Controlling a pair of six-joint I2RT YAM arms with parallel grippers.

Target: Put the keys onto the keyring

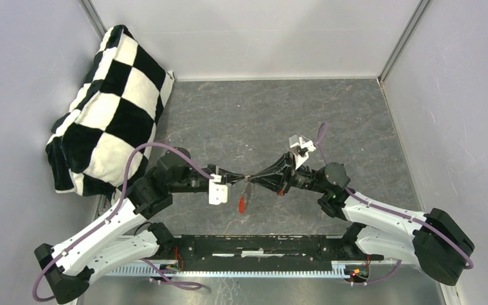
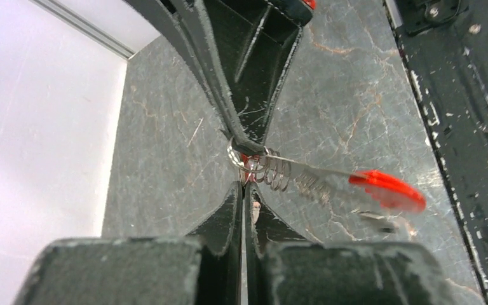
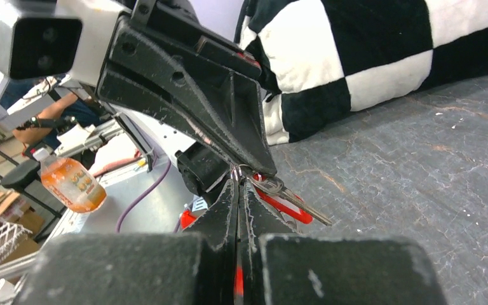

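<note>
Stage: mid-threading | your left gripper [image 2: 244, 187] and right gripper [image 3: 238, 184] meet tip to tip, both pinched on the keyring [image 2: 241, 155] | red key [image 2: 387, 190] hangs under the fingertips, seemingly threaded | black key unseen.

Black-and-white checkered cushion [image 1: 108, 108] leans at far left on dark grey marbled tabletop [image 1: 254, 114]. Orange bottle [image 3: 71, 184] stands beyond the tabletop's near edge.

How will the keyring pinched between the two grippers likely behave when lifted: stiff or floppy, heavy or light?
Probably floppy: in the top view the keyring droops, red end down, below where the left gripper and right gripper pinch it. Likely light for its size: mostly thin wire coils. It may well swing when moved.
</note>
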